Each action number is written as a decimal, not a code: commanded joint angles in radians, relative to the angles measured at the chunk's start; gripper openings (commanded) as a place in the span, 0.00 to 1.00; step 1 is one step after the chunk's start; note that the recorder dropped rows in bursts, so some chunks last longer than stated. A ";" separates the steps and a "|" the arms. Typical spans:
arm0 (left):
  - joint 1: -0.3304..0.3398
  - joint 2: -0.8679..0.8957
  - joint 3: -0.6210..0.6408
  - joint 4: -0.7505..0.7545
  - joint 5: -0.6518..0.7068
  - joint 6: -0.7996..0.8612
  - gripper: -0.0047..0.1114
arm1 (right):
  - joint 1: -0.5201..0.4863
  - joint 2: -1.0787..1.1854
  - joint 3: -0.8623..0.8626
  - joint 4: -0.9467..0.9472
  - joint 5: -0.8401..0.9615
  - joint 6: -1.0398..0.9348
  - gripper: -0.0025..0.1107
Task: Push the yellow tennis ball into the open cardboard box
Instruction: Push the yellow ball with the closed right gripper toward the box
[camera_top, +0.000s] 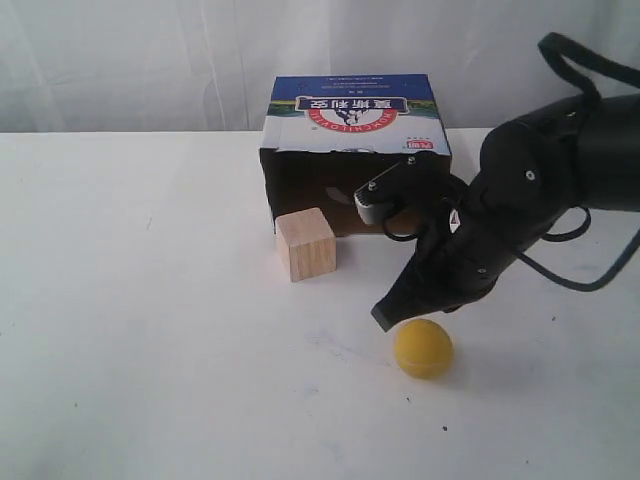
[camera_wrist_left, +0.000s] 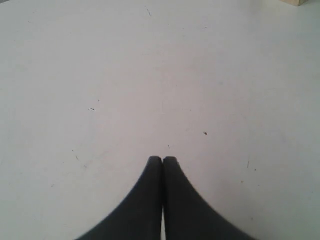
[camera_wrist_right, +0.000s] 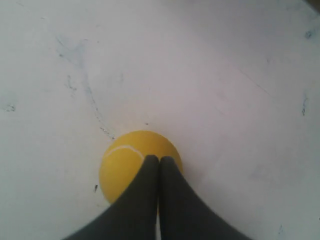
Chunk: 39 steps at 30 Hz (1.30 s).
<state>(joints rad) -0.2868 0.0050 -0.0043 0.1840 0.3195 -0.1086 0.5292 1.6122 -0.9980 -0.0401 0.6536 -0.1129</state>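
Observation:
The yellow tennis ball (camera_top: 423, 348) rests on the white table, in front of the open cardboard box (camera_top: 350, 120) with its blue-and-white printed top and dark interior. My right gripper (camera_top: 386, 317) is shut with nothing in it, its tip just above the ball's upper left side, between ball and box. The right wrist view shows the ball (camera_wrist_right: 125, 162) directly behind the closed right gripper (camera_wrist_right: 159, 159). In the left wrist view my left gripper (camera_wrist_left: 162, 159) is shut over bare table; it does not show in the exterior view.
A pale wooden cube (camera_top: 306, 243) stands in front of the box's opening, on its left half, and its corner (camera_wrist_left: 302, 2) shows at the edge of the left wrist view. The white table (camera_top: 150, 330) spreads wide to the left and front.

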 joint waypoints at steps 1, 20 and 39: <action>-0.005 -0.005 0.004 0.003 0.014 0.002 0.04 | -0.023 0.061 -0.001 -0.014 0.004 0.013 0.02; -0.005 -0.005 0.004 0.003 0.014 0.002 0.04 | -0.023 0.044 -0.107 -0.069 0.043 0.042 0.02; -0.005 -0.005 0.004 0.003 0.014 0.002 0.04 | -0.023 0.021 -0.026 -0.158 0.209 0.073 0.02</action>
<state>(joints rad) -0.2868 0.0050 -0.0043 0.1840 0.3195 -0.1086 0.5098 1.6193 -1.0474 -0.1898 0.8772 -0.0533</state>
